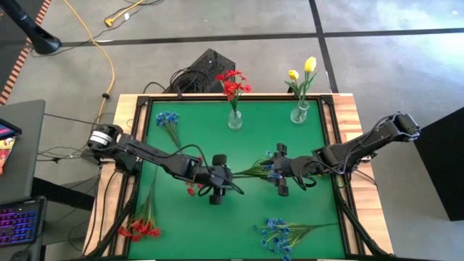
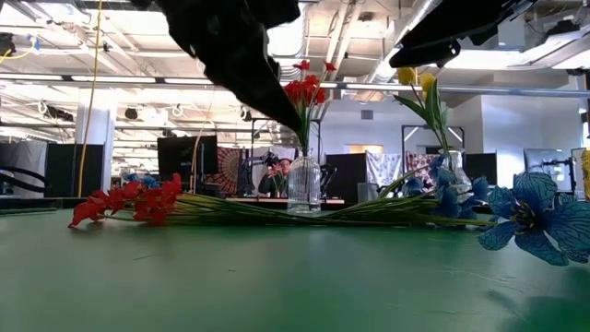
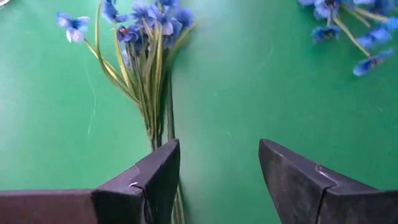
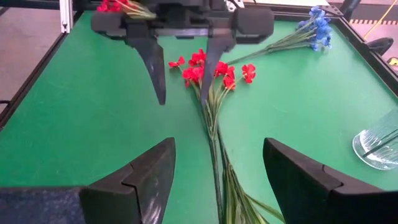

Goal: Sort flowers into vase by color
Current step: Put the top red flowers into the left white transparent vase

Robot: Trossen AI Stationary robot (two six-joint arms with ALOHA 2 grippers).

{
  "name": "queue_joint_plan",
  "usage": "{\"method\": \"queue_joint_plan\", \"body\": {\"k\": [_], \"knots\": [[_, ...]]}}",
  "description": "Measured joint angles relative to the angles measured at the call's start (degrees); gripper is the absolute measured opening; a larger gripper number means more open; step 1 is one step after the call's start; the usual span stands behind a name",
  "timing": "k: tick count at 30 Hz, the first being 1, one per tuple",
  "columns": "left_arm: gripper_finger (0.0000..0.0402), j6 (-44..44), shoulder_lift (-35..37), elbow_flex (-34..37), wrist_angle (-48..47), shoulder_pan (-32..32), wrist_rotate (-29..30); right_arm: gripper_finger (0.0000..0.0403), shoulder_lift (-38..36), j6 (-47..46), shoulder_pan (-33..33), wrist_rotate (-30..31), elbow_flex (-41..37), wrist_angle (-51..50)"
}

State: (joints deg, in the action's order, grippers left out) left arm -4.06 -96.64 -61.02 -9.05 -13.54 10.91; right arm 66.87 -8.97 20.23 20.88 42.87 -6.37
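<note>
Loose flowers lie mid-table: a red spray [image 4: 211, 70] and a blue spray [image 3: 146, 37], stems overlapping between the arms. Left gripper [image 1: 220, 190] and right gripper [image 1: 279, 181] face each other over them, both released, holding nothing. Red flowers stand in one vase [image 1: 235, 119] at the far edge, yellow flowers in another vase [image 1: 299, 112].

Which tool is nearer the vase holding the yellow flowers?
The right tool. It hovers over the table's middle, nearer the yellow-flower vase at the far edge. The left tool sits farther left, closer to the red-flower vase.
</note>
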Motion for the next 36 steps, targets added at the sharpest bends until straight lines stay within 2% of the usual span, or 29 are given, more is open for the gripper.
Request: {"method": "queue_joint_plan", "body": {"k": [7, 14, 20, 24, 36], "knots": [[0.0208, -5.6, 0.0, 8.1, 11.2, 1.5, 1.9, 0.027, 0.0, 0.0, 0.0, 0.0, 0.0, 0.0], [0.0208, -6.6, 0.0, 13.8, 20.7, 1.6, 3.8, 0.027, 0.0, 0.2, -0.1, 0.0, 0.0, 0.0], [0.0208, -8.7, -5.3, 15.4, 27.1, 1.7, 5.9, 0.027, 0.0, 0.3, -0.1, 0.0, 0.0, 0.2], [0.0208, -8.1, -8.7, 15.1, 26.7, 1.6, 6.3, 0.027, 0.0, 0.4, -0.1, 0.0, 0.0, 0.2], [0.0197, -6.6, -8.6, 14.9, 22.9, 1.5, 6.3, 0.027, 0.0, 0.4, -0.1, 0.1, 0.0, 0.0]]}}
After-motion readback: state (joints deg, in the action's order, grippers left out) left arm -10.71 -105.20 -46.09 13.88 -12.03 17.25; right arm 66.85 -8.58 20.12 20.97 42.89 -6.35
